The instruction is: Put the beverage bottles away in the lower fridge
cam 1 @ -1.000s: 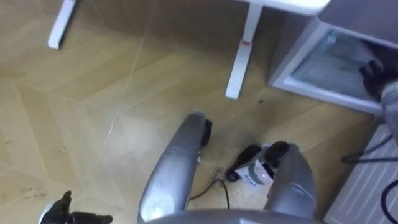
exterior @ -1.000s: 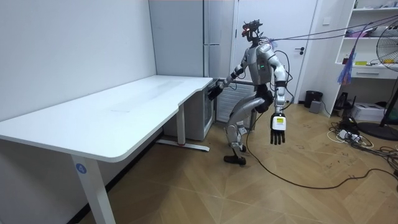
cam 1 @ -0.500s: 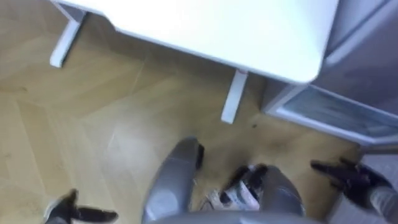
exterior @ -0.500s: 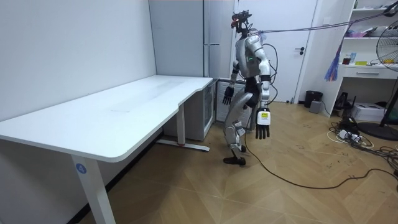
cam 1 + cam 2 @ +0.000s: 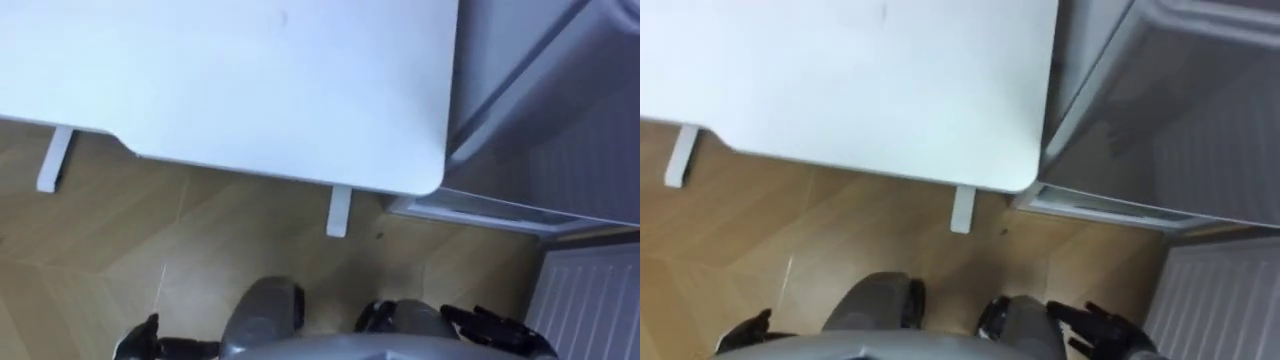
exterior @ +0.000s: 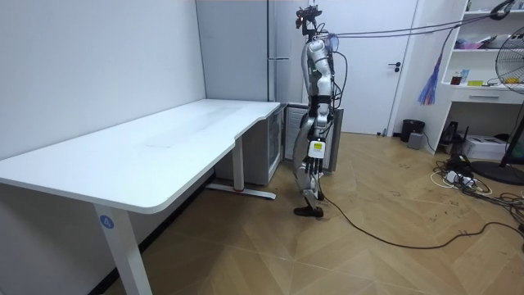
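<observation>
I stand upright at the end of the white table (image 5: 250, 90), beside the low grey fridge (image 5: 520, 150) that sits by the table's corner (image 6: 270, 152). My left hand (image 5: 150, 345) hangs at my side near the bottom edge, fingers relaxed and holding nothing. It hangs straight down by my thigh in the room view (image 6: 314, 156). My right hand (image 5: 490, 325) hangs low on the other side, in front of the fridge, with its fingers spread and nothing in it.
The low fridge is the lower part of a tall grey one. A white ribbed panel (image 5: 590, 300) is at my right, next to the fridge. The table's white legs (image 5: 338, 210) stand on the wooden floor (image 5: 150, 240).
I have straightened up from a bend at the low fridge. My right hand has drawn back from it and both arms have dropped to my sides. The eye view has swung up onto the tabletop.
</observation>
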Tool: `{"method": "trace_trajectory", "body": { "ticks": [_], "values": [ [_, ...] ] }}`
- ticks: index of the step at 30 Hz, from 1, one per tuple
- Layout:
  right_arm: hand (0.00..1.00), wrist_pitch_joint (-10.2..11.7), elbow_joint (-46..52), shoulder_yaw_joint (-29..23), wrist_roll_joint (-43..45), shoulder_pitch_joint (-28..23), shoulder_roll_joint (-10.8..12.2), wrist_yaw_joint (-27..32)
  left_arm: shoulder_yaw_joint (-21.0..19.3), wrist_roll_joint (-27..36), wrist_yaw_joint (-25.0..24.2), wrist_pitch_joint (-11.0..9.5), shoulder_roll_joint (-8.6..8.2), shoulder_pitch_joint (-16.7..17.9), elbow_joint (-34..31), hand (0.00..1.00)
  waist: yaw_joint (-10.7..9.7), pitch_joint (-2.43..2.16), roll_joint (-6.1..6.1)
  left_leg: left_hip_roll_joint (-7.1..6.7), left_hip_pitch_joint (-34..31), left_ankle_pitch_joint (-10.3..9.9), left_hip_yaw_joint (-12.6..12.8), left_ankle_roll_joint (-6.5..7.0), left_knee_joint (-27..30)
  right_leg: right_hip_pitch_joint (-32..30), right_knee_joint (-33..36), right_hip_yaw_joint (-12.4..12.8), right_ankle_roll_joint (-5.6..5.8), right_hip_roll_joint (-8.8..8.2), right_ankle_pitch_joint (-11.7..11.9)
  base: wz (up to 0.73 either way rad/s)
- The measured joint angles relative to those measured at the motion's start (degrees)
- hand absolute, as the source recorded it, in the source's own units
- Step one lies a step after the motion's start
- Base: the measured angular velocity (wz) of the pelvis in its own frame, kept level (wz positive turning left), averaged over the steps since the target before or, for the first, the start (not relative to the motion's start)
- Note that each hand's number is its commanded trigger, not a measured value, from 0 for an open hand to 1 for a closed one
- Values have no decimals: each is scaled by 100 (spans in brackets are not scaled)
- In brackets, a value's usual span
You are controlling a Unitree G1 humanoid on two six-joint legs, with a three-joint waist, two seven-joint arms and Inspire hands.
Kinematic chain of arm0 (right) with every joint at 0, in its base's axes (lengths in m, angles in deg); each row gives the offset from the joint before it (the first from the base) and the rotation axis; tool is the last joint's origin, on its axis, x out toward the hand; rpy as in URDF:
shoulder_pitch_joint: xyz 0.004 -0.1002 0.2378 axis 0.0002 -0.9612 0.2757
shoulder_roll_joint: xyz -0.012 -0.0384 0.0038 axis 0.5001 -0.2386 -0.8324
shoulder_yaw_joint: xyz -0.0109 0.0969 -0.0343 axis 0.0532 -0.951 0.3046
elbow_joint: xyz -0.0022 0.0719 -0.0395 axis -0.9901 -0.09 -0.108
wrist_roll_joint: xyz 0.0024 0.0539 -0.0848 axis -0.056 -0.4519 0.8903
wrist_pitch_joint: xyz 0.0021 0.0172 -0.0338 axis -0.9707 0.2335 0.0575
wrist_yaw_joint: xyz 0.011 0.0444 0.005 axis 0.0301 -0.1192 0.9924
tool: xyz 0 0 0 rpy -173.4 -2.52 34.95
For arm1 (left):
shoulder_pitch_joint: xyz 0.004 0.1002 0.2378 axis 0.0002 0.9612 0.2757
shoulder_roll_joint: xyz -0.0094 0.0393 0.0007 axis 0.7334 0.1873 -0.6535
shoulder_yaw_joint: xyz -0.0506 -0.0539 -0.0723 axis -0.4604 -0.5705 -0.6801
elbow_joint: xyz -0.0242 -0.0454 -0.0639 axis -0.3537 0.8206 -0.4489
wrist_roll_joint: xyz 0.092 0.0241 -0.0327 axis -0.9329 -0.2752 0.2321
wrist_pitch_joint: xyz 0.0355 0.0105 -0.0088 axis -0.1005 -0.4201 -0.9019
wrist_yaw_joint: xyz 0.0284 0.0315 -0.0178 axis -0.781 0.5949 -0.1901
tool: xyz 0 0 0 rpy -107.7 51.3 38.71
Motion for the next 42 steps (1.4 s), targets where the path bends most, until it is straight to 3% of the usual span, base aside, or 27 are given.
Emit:
{"method": "trace_trajectory", "body": {
  "ticks": [4, 6, 12, 23, 28, 33, 37, 42],
  "values": [
    [0, 24, 66, -156, 112, -231, 138, 97, -10, 3, 143, -30, -45, 140, 42, 0, -180, -50, -54, -23, 824, 115, 89, -4, -641, 745, -633, 11, 112, 113, 126, -3],
    [0, 72, 199, -352, 332, -286, 223, 103, -164, 2, 251, -29, -155, 282, 53, 0, -269, -64, -86, -33, 1155, 161, 191, -2, -898, 1019, -898, 112, 159, 169, 195, -20],
    [0, 113, 250, -744, 564, -417, 542, 105, -780, -1, 263, -19, -377, 398, 44, 0, -416, -64, -142, -29, 1868, 277, 282, -1, -1553, 1688, -1625, 192, 251, 392, 488, -11],
    [0, 394, 265, -987, 1423, -350, 752, 461, -1123, -3, 524, -259, -580, 266, 48, 0, -426, -52, -115, -39, 2490, 283, 277, 9, -1962, 2330, -2319, 487, 338, 557, 766, -9],
    [0, 396, 375, -1494, 1790, -360, 765, 816, -1299, -6, 620, -258, -598, 242, 49, 0, -481, -29, -95, -49, 2549, 285, 282, 11, -2024, 2384, -2415, 647, 342, 583, 776, -3],
    [0, 514, 817, -2315, 2102, -263, 754, 1304, -1634, -7, 660, -300, -662, 257, 17, 0, -645, 4, -86, -44, 2728, 312, 303, 23, -2172, 2436, -2405, 830, 341, 610, 777, -11],
    [0, 645, 1413, -2697, 2401, -240, 715, 1800, -1892, -8, 735, -304, -652, 279, 26, 0, -733, -27, -167, -39, 2772, 342, 471, 13, -2217, 2364, -2401, 1106, 328, 626, 785, -25],
    [0, 751, 2173, -3486, 2793, -283, 526, 2426, -2491, -613, 770, -311, -642, 308, 24, 0, -786, -67, -260, -34, 2832, 342, 622, 12, -2238, 2337, -2393, 1330, 321, 647, 799, -17]
  ]
}}
